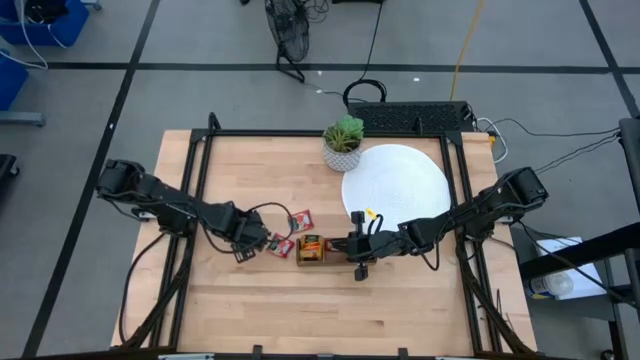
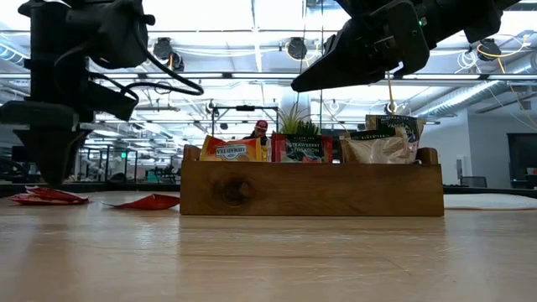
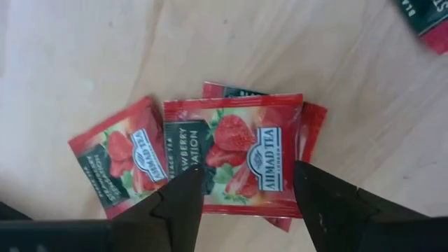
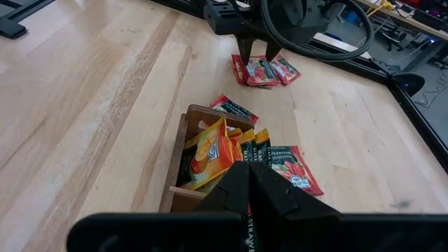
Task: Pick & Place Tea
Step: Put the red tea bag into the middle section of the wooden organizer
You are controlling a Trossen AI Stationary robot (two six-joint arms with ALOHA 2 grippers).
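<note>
Left pincer (image 3: 245, 199) is released, jaws apart above overlapped red tea sachets (image 3: 234, 157) on the counter (image 1: 400, 310). Risk: closing may pinch 2 sachets together, bc they overlap. Right pincer (image 4: 248, 192) is clenched, empty, just over the tray (image 4: 183, 150).

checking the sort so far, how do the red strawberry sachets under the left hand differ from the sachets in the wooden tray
The red strawberry sachets under the left hand lie flat on the bare table, overlapping in a loose pile; the sachets in the wooden tray stand on edge, side by side.

The pile is all red; the tray holds orange-yellow, red and pale ones.

Both groups are small, flat, printed tea packets.
</note>
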